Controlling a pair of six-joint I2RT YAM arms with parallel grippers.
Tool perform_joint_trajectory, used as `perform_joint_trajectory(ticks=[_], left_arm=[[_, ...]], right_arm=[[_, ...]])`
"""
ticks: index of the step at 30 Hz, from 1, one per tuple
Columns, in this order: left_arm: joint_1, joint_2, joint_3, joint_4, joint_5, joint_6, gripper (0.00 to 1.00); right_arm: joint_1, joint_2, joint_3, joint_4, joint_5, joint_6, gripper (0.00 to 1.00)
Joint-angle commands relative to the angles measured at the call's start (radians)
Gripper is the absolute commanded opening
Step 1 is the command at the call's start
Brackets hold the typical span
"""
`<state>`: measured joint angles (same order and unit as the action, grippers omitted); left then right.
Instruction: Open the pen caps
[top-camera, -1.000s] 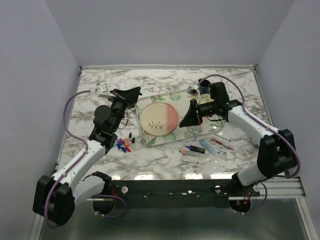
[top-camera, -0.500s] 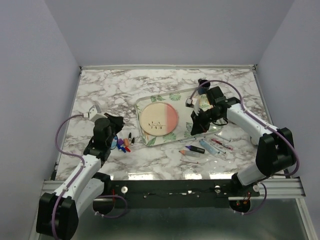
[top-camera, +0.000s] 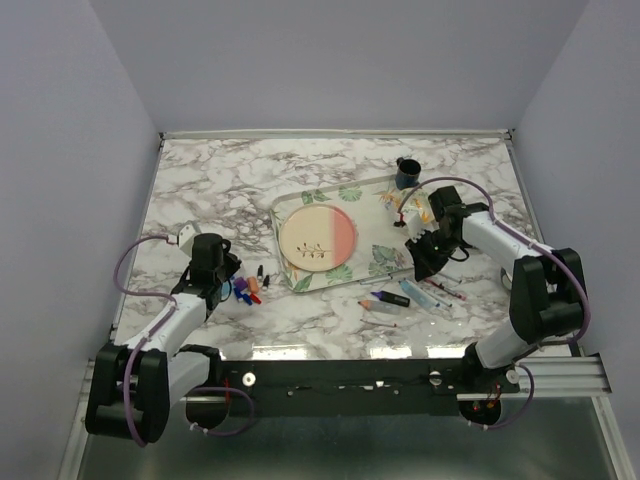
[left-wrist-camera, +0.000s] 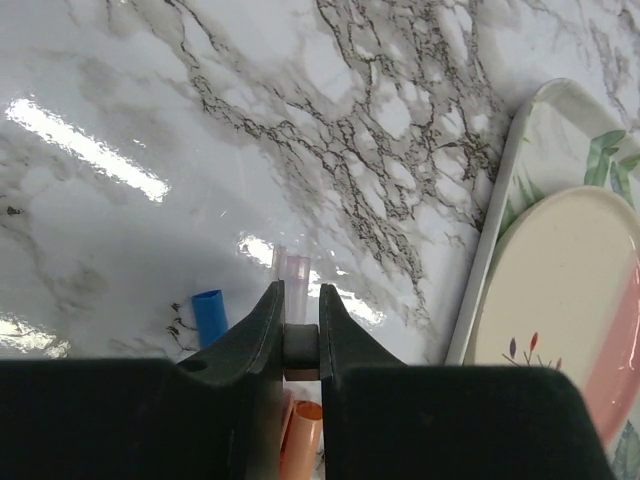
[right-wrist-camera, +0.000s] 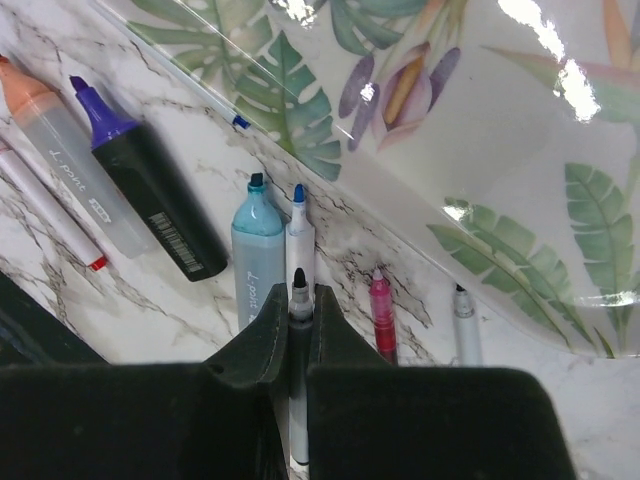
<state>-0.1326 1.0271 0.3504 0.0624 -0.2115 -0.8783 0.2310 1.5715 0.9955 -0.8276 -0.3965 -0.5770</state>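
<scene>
My left gripper (top-camera: 225, 281) is low over the table beside the loose pen caps (top-camera: 246, 290), left of the tray. In the left wrist view its jaws (left-wrist-camera: 300, 300) are shut on a small dark cap (left-wrist-camera: 300, 352). A blue cap (left-wrist-camera: 210, 316), a pale purple cap (left-wrist-camera: 297, 270) and an orange cap (left-wrist-camera: 303, 436) lie just around it. My right gripper (top-camera: 421, 269) is down among the pens (top-camera: 396, 298) by the tray's front right corner. It (right-wrist-camera: 299, 296) is shut on a thin white pen with a bare black tip (right-wrist-camera: 299, 280).
A leaf-print tray (top-camera: 330, 194) holds a cream and pink plate (top-camera: 317, 238). A dark cup (top-camera: 407, 173) stands behind it. Uncapped light-blue (right-wrist-camera: 257, 255), black-and-purple (right-wrist-camera: 150, 190) and orange (right-wrist-camera: 70, 150) highlighters and a red pen (right-wrist-camera: 381, 315) lie beside the tray edge (right-wrist-camera: 400, 215).
The left arm drew back from the tray's far left corner down to the caps. The right arm came off the tray and lowered to the pens at its front right.
</scene>
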Motion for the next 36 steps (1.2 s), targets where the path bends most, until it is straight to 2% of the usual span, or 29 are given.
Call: perform_joint_trajectory(ticks=[1, 3, 4, 8, 10, 12, 19, 24, 29, 32, 36], left_arm=[[0.01, 0.042, 0.004, -0.015, -0.049, 0.016, 0.07], [0.013, 0.062, 0.001, -0.013, -0.049, 0.012, 0.12], [0.016, 0.067, 0.007, -0.024, -0.049, 0.01, 0.19], [0.017, 0.08, 0.019, -0.027, -0.049, 0.019, 0.24], [0.018, 0.076, 0.016, -0.029, -0.052, 0.016, 0.34], [0.019, 0.073, 0.013, -0.029, -0.052, 0.015, 0.38], [0.022, 0.054, 0.013, -0.029, -0.035, 0.01, 0.45], [0.022, -0.011, 0.016, -0.047, -0.019, 0.002, 0.49], [0.022, -0.088, 0.025, -0.082, 0.0, -0.002, 0.58], [0.024, -0.139, 0.041, -0.102, 0.038, 0.004, 0.61], [0.024, -0.209, 0.077, -0.111, 0.127, 0.025, 0.7]], right_arm=[[-0.015, 0.012, -0.011, -0.018, 0.039, -0.009, 0.09], [-0.022, 0.01, -0.012, -0.016, 0.036, -0.007, 0.09], [-0.027, 0.01, -0.012, -0.016, 0.036, -0.007, 0.09], [-0.041, 0.022, -0.014, -0.016, 0.042, -0.007, 0.1], [-0.045, 0.028, -0.015, -0.016, 0.044, -0.007, 0.11], [-0.051, 0.036, -0.017, -0.016, 0.048, -0.007, 0.12], [-0.055, 0.073, -0.018, -0.027, 0.054, -0.012, 0.16], [-0.053, 0.088, -0.028, -0.041, 0.058, -0.027, 0.29], [-0.055, 0.09, -0.031, -0.045, 0.056, -0.035, 0.37], [-0.053, 0.081, -0.029, -0.05, 0.048, -0.038, 0.37], [-0.053, -0.014, -0.02, -0.064, 0.01, -0.05, 0.38]])
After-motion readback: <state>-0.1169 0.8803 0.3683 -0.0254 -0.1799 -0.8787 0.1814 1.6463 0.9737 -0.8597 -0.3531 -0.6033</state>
